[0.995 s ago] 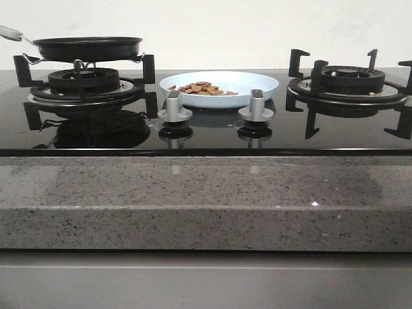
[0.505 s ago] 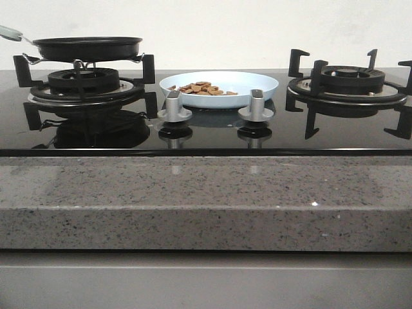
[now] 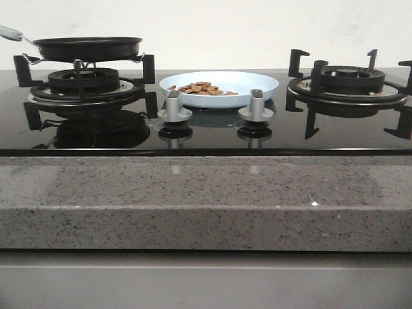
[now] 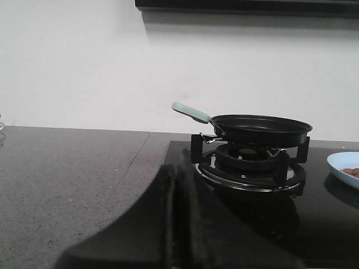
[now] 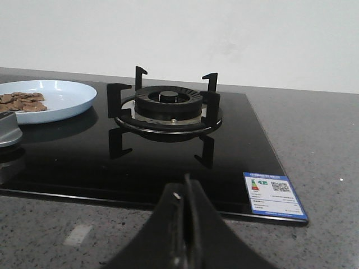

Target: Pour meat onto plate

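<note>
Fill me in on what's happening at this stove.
Nothing is being handled right now. The meat lies on the plate, which sits on the glass hob between the two burners. The black frying pan rests on the left burner. The left gripper and the right gripper are both shut, holding nothing, pulled back near the hob's front edge.

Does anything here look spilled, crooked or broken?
Nothing stands out. The meat lies heaped on the plate, none on the glass around it. The frying pan sits level on the left burner. Both tools are shut and empty.
</note>
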Robot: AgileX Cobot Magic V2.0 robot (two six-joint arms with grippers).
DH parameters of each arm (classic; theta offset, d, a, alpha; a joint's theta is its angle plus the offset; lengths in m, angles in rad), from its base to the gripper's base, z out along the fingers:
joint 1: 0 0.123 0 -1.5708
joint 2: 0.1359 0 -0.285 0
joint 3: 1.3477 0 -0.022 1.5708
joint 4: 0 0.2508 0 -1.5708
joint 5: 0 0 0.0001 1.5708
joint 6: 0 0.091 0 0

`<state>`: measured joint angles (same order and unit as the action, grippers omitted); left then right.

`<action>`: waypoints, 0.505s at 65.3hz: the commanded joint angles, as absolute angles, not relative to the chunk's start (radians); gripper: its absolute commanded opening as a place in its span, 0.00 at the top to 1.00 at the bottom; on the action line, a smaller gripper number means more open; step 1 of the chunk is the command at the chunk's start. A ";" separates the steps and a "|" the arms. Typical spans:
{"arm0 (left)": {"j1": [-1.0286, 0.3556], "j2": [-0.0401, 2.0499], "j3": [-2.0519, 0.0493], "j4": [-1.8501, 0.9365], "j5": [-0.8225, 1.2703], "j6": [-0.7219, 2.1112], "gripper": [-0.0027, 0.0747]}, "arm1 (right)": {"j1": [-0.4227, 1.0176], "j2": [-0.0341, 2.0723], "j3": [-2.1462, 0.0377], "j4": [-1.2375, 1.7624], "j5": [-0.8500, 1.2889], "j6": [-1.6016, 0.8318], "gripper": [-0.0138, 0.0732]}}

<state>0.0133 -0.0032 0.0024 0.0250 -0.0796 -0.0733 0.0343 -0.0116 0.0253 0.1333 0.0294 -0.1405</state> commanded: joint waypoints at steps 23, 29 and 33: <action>0.011 -0.021 0.009 0.019 -0.155 -0.081 0.99 | 0.028 -0.027 0.021 0.047 -0.116 -0.027 0.92; 0.011 -0.021 0.009 0.019 -0.155 -0.081 0.99 | 0.028 -0.027 0.021 -0.016 -0.138 0.043 0.92; 0.011 -0.021 0.009 0.019 -0.155 -0.081 0.99 | 0.028 -0.027 0.021 -0.017 -0.140 0.044 0.92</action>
<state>0.0133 -0.0032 0.0024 0.0250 -0.0796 -0.0733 0.0343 -0.0116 0.0258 0.0201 -0.0428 0.0164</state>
